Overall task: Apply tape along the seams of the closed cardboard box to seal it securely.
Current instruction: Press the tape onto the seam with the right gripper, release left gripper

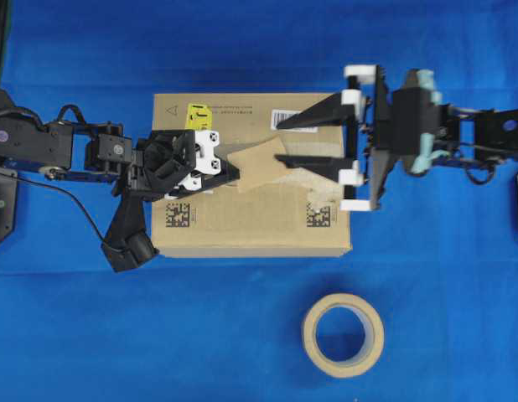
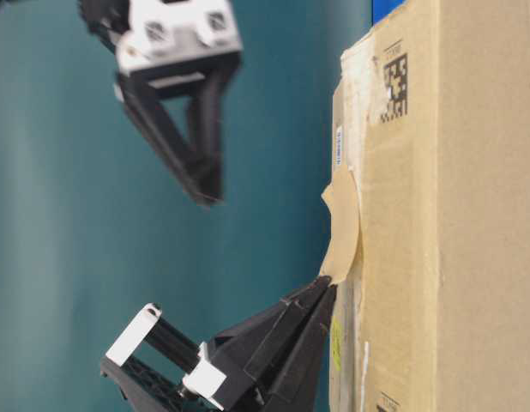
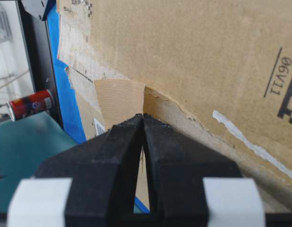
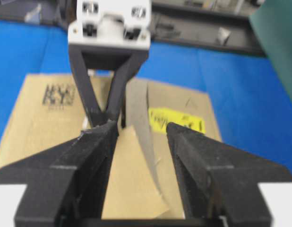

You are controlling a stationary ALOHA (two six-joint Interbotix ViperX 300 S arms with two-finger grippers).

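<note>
My left claw (image 1: pixel 231 170) pinches the left end of the tape (image 1: pixel 261 165), holding it over the seams (image 1: pixel 313 159) mid-top of the cardboard box (image 1: pixel 251 222). My right claw (image 1: pixel 305 144) hangs spread, apart, probably ready to press it down.

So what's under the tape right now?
The box top, around the seam. The left gripper pinches the tape at one end; its other end lies on the cardboard. The seam directly beneath is covered.

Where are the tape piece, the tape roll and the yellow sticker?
tape piece (image 1: pixel 257 162), overhead view, middle of the tan strip.
tape roll (image 1: pixel 312 341), overhead view, left side of ring.
yellow sticker (image 1: pixel 197 115), overhead view, sticker's centre.
</note>
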